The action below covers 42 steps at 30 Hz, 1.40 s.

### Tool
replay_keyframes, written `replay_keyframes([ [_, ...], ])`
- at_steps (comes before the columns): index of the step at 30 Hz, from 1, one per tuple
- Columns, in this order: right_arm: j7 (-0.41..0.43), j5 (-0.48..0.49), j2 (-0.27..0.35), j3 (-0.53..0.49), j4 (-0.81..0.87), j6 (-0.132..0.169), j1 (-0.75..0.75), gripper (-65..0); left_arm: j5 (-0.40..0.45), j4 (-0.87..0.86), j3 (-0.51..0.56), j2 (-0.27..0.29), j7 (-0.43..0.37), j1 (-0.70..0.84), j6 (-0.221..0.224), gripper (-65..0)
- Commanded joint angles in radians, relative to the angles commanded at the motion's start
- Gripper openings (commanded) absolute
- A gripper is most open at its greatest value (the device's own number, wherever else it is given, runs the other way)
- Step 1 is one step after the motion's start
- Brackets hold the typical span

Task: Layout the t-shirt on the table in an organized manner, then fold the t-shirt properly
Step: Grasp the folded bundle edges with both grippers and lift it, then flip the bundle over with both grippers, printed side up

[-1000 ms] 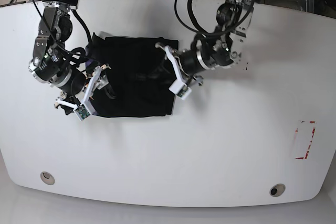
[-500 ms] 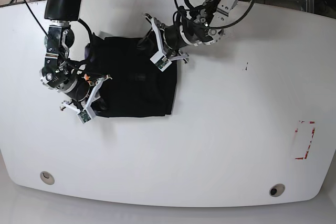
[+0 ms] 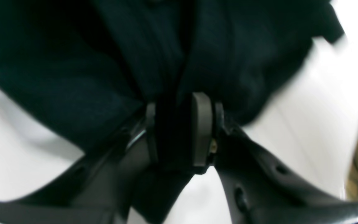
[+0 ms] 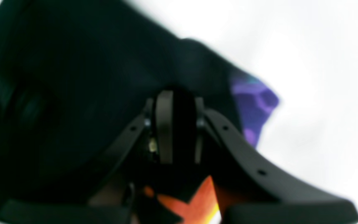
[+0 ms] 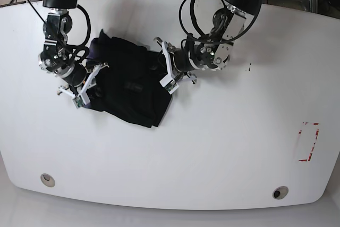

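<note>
The black t-shirt (image 5: 127, 81) lies bunched and skewed on the white table (image 5: 212, 147), with its lower corner pointing to the front right. My left gripper (image 5: 168, 74) is at the shirt's right edge. In the left wrist view that gripper (image 3: 177, 105) is shut on a fold of the black t-shirt (image 3: 154, 46). My right gripper (image 5: 81, 90) is at the shirt's left edge. The right wrist view shows this gripper (image 4: 180, 99) shut on the dark t-shirt (image 4: 73, 77), blurred.
A red tape rectangle (image 5: 309, 142) marks the table at the right. Two round grey grommets (image 5: 48, 179) (image 5: 280, 192) sit near the front edge. Cables and floor lie beyond the table's far edge.
The t-shirt has gone from a flat rectangle to a bunched, slanted heap. My left gripper came down from the top edge to the right side. My right gripper shifted up slightly.
</note>
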Motion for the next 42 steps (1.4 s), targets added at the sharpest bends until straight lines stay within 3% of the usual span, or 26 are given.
replay_keyframes([
  [12, -0.046, -0.005, -0.107, 0.025, 0.226, 0.0, -0.192, -56.8, -0.003, -0.075, 0.0, -0.031, -0.002, -0.169, -0.002, -51.7],
  [16, -0.1, -0.005, -0.137, 0.041, 0.321, 0.0, -0.221, -56.4, -0.005, -0.068, -0.002, -0.032, 0.0, -0.199, -0.002, -51.7],
  [24, -0.199, -0.005, -0.146, 0.044, 0.451, 0.0, -0.206, -56.4, -0.005, 0.087, -0.048, -0.048, 0.031, -0.173, -0.002, -51.8],
  [33, -0.198, -0.055, -0.124, 0.06, 0.288, 0.0, -0.063, -56.3, -0.005, 0.235, -0.046, -0.04, 0.063, -0.052, -0.002, -51.8],
  [42, -0.061, -0.078, -0.123, 0.06, 0.028, 0.0, 0.006, -56.6, -0.002, 0.239, -0.046, 0.026, 0.055, 0.089, -0.002, -51.8],
])
